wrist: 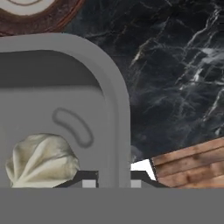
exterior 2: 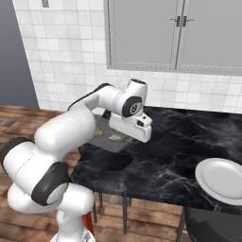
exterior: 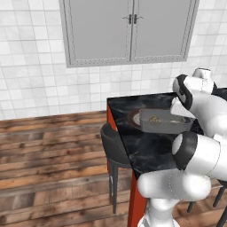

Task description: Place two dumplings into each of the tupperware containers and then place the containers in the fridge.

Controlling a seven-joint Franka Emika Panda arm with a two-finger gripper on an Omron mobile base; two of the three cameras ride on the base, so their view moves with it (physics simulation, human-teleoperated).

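Here the tool [wrist: 111,183], at the hand view's bottom centre, pinches the rim of the grey tray [wrist: 114,109], one tip on each side of the wall. A dumpling [wrist: 41,159] lies inside, lower left. The tray is held above the black table [wrist: 175,78], with a brown-rimmed plate [wrist: 39,19] at the upper left.

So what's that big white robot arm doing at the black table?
The robot's gripper is pinching the rim of a grey tupperware container, one finger inside the wall and one outside. A pale pleated dumpling sits inside it. The container is held above the black marble counter, next to a brown-rimmed plate. A white plate sits farther along. It looks like it's about to carry the container away.
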